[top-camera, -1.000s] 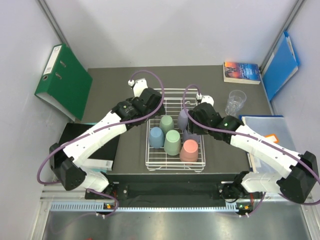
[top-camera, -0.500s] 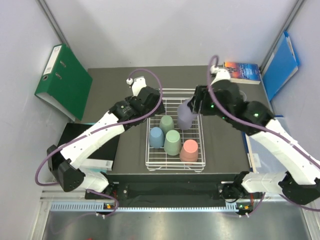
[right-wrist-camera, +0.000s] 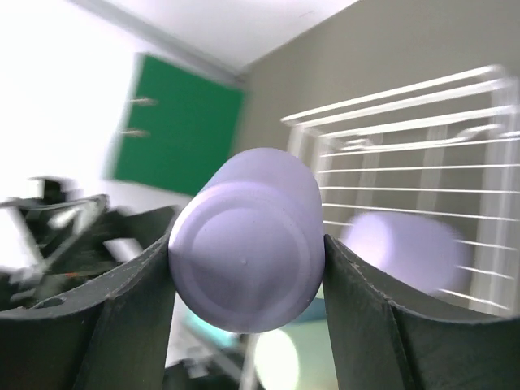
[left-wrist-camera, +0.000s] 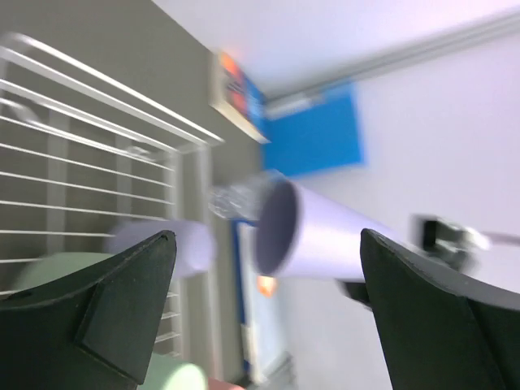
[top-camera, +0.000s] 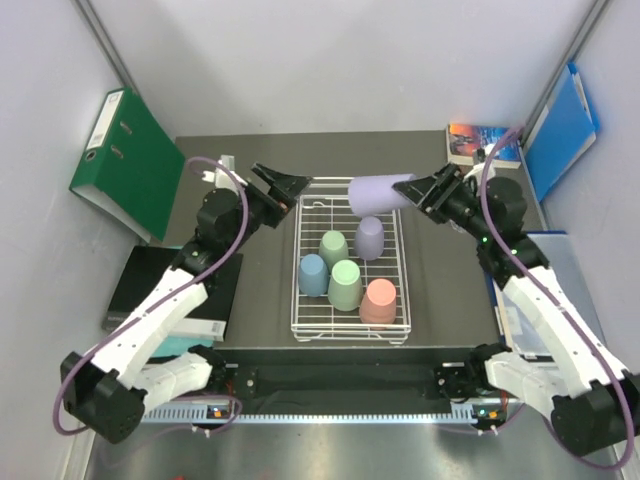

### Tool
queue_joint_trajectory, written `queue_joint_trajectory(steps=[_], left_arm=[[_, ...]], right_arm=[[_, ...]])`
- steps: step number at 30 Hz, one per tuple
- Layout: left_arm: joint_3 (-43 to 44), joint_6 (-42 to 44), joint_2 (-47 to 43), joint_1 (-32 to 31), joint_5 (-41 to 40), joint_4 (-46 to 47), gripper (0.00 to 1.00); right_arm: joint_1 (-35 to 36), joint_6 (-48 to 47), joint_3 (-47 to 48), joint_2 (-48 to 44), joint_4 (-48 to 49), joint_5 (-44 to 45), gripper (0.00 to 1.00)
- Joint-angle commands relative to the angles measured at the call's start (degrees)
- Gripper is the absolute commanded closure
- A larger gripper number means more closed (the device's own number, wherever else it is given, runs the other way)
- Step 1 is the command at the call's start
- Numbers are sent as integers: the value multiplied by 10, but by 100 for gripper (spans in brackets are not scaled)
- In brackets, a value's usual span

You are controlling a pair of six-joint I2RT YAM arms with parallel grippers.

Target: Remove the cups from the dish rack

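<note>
While gripped sideways, lilac cup (top-camera: pixel 380 193) clears rack (top-camera: pixel 325 181) rim

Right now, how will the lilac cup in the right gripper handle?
The held lilac cup is probably light and stiff: the right gripper pinches its base end with no visible denting. Laid sideways, its round tapered wall would likely roll in a curve. Matte surface, so slipping seems unlikely.

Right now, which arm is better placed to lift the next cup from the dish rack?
Left: the left hand is open, empty, near the dish rack; the right hand grips a lilac cup.
</note>
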Motion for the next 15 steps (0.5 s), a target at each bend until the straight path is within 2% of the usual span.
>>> queue_joint_trajectory(steps=[1,4,10,15], left_arm=[[-53,-134,49,21,248,340,1],[-48,-162,73,21,293,383,1],[-14,-147,88,21,311,374,1],[-17,-168,103,18,317,411,4]], right_arm=[[-22,215,-81,21,423,-230,100],[-22,240,-95,33,464,-243,100],[-22,227,-86,43,448,-255,100],[-15,219,-82,54,441,-264,100]])
